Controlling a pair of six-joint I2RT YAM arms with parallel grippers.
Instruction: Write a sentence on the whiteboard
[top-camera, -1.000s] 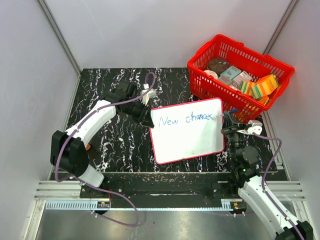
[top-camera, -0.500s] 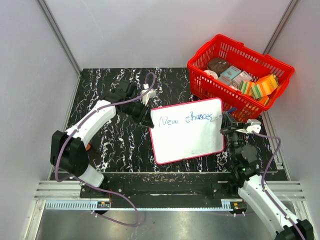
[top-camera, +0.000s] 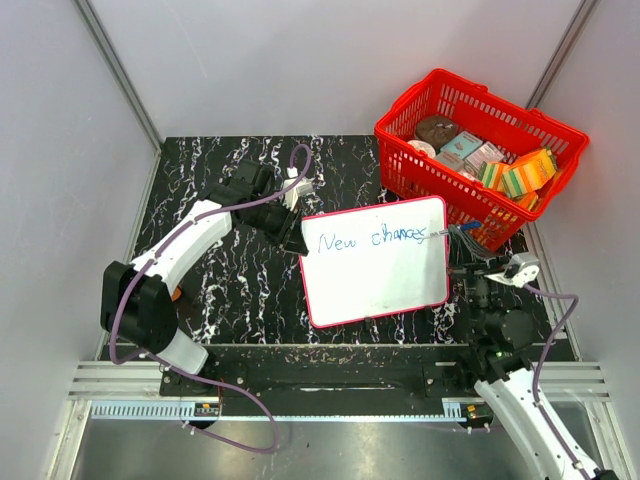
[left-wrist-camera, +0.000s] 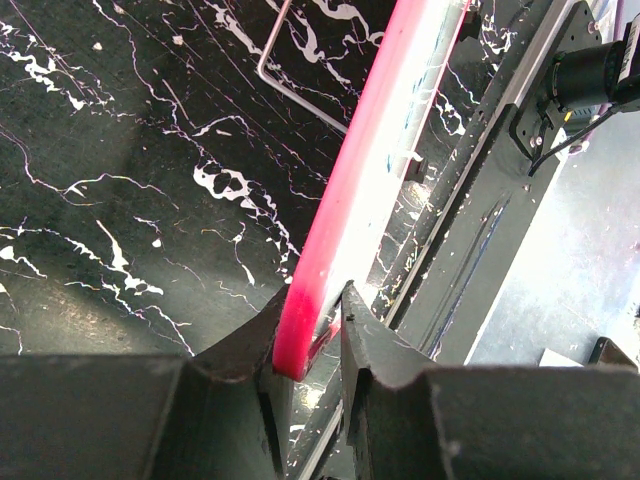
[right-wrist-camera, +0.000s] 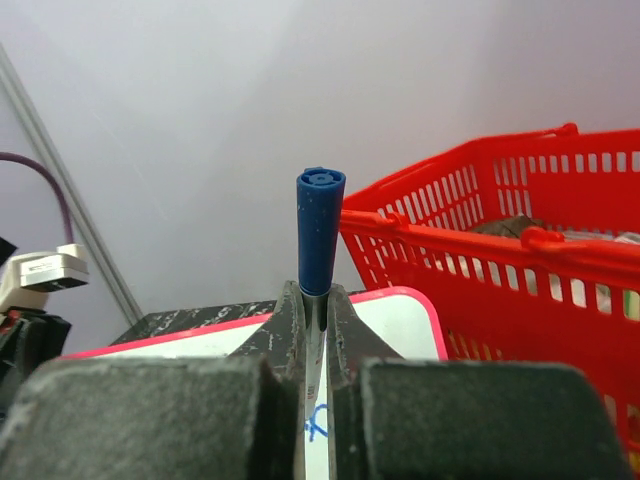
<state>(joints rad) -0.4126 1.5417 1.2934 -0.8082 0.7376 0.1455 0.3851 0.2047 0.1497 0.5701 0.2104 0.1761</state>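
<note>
Two grippers work at opposite edges of the whiteboard (top-camera: 375, 280) in the overhead view. The left gripper (top-camera: 296, 235) is nipped onto the board's left rim, its jaws only slightly apart with the red edge between them. The right gripper (top-camera: 463, 238) sits just off the board's right edge, clamped tight on a marker (top-camera: 443, 235). The marker's tip reaches leftward from that gripper to the end of the sentence (top-camera: 372, 239), blue script reading "New chances" along the top of the white face. A red basket (top-camera: 440, 80) of small boxes and packets stands beyond the right gripper, near the far right corner of the black marbled counter (top-camera: 230, 290).

Seen from the left wrist, the left gripper (left-wrist-camera: 308, 335) pinches the red rim of the whiteboard (left-wrist-camera: 385, 150), one of its fingers (left-wrist-camera: 250, 340) on each side of the edge. The board runs edge-on away from the gripper, up and to the right. The counter (left-wrist-camera: 120, 200) spreads out to the gripper's left.

Seen from the right wrist, the right gripper (right-wrist-camera: 314, 330) is closed hard on the marker (right-wrist-camera: 320, 225), whose blue end stands up above the fingers. The whiteboard (right-wrist-camera: 395, 320) lies just ahead of and below this gripper. A blue stroke of the sentence (right-wrist-camera: 312, 425) shows in the slit between the fingers. The basket (right-wrist-camera: 520, 260) fills the space to the gripper's right.
</note>
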